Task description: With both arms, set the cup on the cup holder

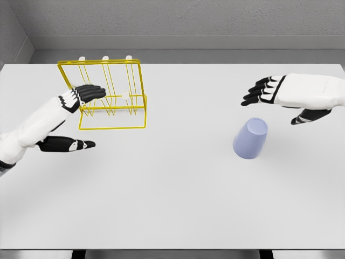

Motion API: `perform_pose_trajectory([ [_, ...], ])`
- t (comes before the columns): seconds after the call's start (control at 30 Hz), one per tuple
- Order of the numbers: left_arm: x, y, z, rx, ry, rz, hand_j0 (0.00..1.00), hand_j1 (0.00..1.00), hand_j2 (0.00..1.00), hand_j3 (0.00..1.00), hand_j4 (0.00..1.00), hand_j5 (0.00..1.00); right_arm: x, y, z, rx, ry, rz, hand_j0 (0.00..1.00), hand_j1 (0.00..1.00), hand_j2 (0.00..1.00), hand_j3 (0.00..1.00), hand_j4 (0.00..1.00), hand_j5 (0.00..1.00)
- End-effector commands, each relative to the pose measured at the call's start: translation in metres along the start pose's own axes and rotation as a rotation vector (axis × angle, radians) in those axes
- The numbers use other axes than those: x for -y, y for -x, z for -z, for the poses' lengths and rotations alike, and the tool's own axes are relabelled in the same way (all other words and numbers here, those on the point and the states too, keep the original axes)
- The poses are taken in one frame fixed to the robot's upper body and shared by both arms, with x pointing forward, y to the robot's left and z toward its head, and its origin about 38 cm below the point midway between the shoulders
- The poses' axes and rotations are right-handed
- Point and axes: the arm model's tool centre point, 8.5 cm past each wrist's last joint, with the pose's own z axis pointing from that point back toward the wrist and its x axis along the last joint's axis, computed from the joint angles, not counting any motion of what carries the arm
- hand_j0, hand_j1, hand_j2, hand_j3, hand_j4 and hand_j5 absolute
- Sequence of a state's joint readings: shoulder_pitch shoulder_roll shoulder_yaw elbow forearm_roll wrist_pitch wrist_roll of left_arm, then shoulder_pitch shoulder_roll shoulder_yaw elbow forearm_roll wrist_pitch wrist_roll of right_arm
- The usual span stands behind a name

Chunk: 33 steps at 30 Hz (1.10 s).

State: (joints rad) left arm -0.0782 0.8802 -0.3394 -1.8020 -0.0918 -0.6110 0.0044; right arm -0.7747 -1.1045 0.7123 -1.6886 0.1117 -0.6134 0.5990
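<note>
Item one: the cup (250,138), pale lilac, which you see upside down on the bench (172,205), rim down and base up, right of centre. Nothing touches it.

Item two: the holder (108,97), a yellow wire rack with white-tipped pegs along its top (three tips show above the frame). It stands on the far left part of the bench, well apart from the cup.

Item three: your left hand (75,116), entering from the lower left. Its black fingers (90,93) are stretched out and overlap the rack's left front in the picture; whether they touch the wire you cannot tell. The thumb (67,144) juts out below, apart from the fingers. The hand is released and grips nothing.

Item four: your right hand (291,97), entering from the right edge. It hovers just beyond and to the right of the cup, fingers (261,91) spread toward the left, thumb (310,116) hanging lower. It too is released, holding nothing and clear of the cup.

Item five: the bench itself, white and flat, with grey walls behind it.
</note>
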Motion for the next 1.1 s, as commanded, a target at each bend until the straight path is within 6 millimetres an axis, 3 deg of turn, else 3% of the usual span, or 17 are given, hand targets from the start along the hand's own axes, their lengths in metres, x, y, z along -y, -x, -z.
perform_pose_trajectory([
  [0.0, 0.026, -0.004, 0.003, 0.012, 0.025, -0.080, 1.00, 1.00, 1.00, 1.00, 1.00, 1.00, -0.002, -0.002, 0.012, 0.019, -0.003, -0.001, 1.00, 1.00, 1.00, 1.00, 1.00, 1.00],
  [0.23, 0.059, -0.011, 0.008, 0.026, 0.019, -0.261, 1.00, 1.00, 1.00, 1.00, 1.00, 1.00, -0.032, 0.011, 0.044, -0.003, -0.083, -0.001, 1.00, 1.00, 1.00, 1.00, 1.00, 1.00],
  [0.43, 0.070, -0.014, 0.014, 0.035, -0.012, -0.367, 1.00, 1.00, 1.00, 1.00, 1.00, 1.00, -0.055, 0.016, 0.048, -0.026, -0.163, -0.002, 1.00, 1.00, 1.00, 1.00, 1.00, 1.00],
  [0.6, 0.071, -0.013, 0.027, 0.040, -0.031, -0.477, 1.00, 1.00, 1.00, 1.00, 1.00, 1.00, -0.057, 0.012, 0.053, -0.015, -0.172, -0.013, 1.00, 1.00, 1.00, 1.00, 1.00, 1.00],
  [0.77, 0.086, -0.014, 0.027, 0.019, 0.067, -0.496, 1.00, 1.00, 1.00, 1.00, 1.00, 1.00, -0.061, 0.010, 0.057, -0.007, -0.189, -0.020, 1.00, 1.00, 1.00, 1.00, 1.00, 1.00],
  [0.9, 0.100, -0.004, 0.029, -0.098, 0.103, -0.546, 1.00, 1.00, 1.00, 1.00, 1.00, 1.00, -0.057, 0.002, 0.062, 0.016, -0.180, -0.038, 0.99, 0.99, 0.99, 0.99, 0.99, 0.99],
  [0.97, 0.103, -0.003, 0.030, -0.108, 0.116, -0.576, 1.00, 1.00, 1.00, 1.00, 1.00, 1.00, -0.057, 0.002, 0.062, 0.016, -0.180, -0.039, 0.96, 0.96, 0.96, 0.96, 0.96, 0.96],
  [1.0, 0.106, -0.003, 0.034, -0.125, 0.111, -0.594, 1.00, 1.00, 1.00, 1.00, 1.00, 1.00, -0.057, 0.002, 0.062, 0.017, -0.180, -0.039, 0.85, 0.85, 0.85, 0.85, 0.85, 0.85],
  [1.07, 0.114, -0.004, 0.041, -0.147, 0.115, -0.671, 1.00, 1.00, 1.00, 1.00, 1.00, 1.00, -0.057, 0.002, 0.064, 0.020, -0.177, -0.037, 0.84, 0.84, 0.84, 0.84, 0.84, 0.84],
])
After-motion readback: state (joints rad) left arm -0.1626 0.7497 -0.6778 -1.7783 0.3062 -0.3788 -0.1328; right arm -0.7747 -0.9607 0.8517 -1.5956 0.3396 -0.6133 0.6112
